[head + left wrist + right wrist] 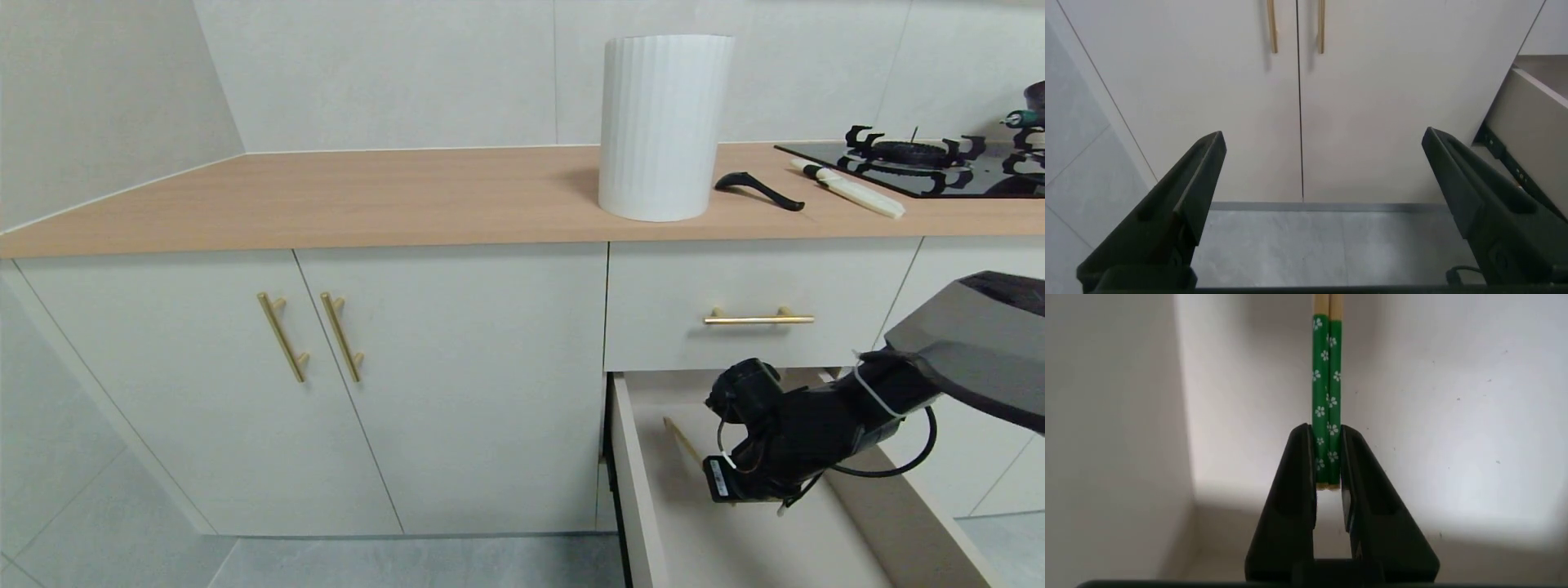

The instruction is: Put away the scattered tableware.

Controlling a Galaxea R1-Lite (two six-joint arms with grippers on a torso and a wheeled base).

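Your right gripper (1328,437) sits low with its arm stretched forward, clamped on chopsticks (1327,367); your left gripper (1323,140) is spread wide.

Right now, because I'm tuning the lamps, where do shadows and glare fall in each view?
Head view: the canister throws a soft shadow leftward on the counter, and the hob glass reflects light. Right wrist view: a bright patch on the drawer floor beside the chopsticks, darker near the right hand. Left wrist view: even light on the doors, no glare.
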